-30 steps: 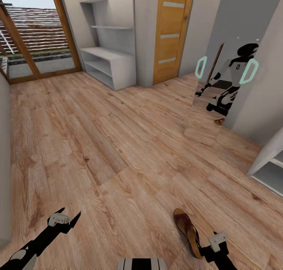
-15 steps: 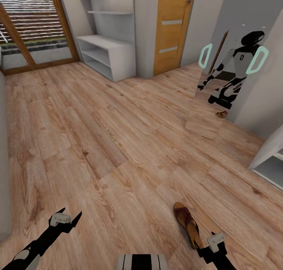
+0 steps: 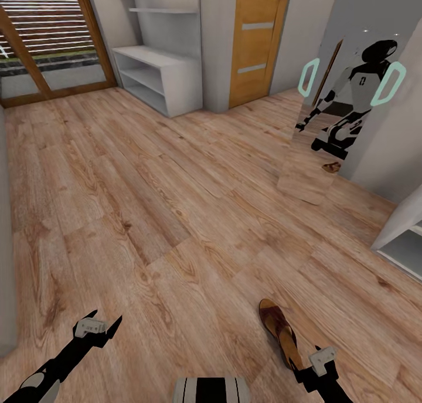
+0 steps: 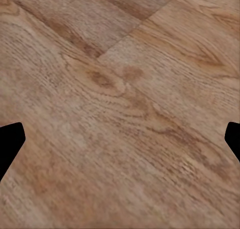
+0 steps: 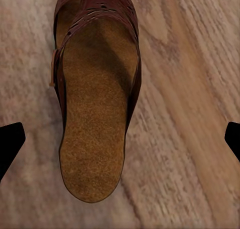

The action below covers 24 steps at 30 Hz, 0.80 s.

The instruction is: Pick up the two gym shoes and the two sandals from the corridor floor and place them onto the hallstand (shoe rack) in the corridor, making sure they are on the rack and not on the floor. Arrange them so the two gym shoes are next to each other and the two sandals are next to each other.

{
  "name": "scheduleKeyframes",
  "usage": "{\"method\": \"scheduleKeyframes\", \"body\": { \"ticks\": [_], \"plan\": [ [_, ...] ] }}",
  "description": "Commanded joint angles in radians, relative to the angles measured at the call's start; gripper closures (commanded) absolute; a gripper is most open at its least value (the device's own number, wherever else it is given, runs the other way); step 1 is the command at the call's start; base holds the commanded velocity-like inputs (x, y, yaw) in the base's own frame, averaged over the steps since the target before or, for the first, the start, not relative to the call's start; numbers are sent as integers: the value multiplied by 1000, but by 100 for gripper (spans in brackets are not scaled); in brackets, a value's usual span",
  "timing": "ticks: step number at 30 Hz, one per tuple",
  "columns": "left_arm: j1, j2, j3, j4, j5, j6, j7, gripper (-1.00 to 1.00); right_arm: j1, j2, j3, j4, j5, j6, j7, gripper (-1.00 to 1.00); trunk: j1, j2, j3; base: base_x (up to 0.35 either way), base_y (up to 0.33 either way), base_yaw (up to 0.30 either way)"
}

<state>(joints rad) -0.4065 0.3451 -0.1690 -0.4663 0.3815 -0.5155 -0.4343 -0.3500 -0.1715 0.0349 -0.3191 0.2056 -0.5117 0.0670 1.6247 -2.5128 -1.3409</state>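
Wood plank corridor floor (image 3: 176,203) with one sandal (image 3: 280,331) on it

Warm brown boards with knots and seams. The maroon sandal lies flat at about 5 o'clock, tan footbed up. The pale grey hallstand (image 3: 157,80) stands on the floor around 12 o'clock, shelves bare.

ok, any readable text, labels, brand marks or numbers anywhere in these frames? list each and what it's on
None readable.
Sandal: patterned strap, bare cork footbed, no brand mark visible.
Robot in the mirror: small dark mark on the chest, too small to read.
Door: pale bars, no lettering.
Rack and floor: no markings.
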Motion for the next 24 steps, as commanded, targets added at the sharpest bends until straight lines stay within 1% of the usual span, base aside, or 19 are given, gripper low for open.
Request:
{"method": "scheduleKeyframes", "body": {
  "ticks": [1,19,24],
  "plan": [
    [0,0,0,0,0,-2,0,-100,0,0,-1,0,0,0,0,-100,0,0,0,0,0,0],
    [0,0,0,0,0,-9,0,-100,0,-1,4,0,5,-5,3,-100,0,0,0,0,0,0],
    [0,0,0,0,0,-9,0,-100,0,4,4,-1,4,-7,3,-100,0,0,0,0,0,0]
  ]
}}
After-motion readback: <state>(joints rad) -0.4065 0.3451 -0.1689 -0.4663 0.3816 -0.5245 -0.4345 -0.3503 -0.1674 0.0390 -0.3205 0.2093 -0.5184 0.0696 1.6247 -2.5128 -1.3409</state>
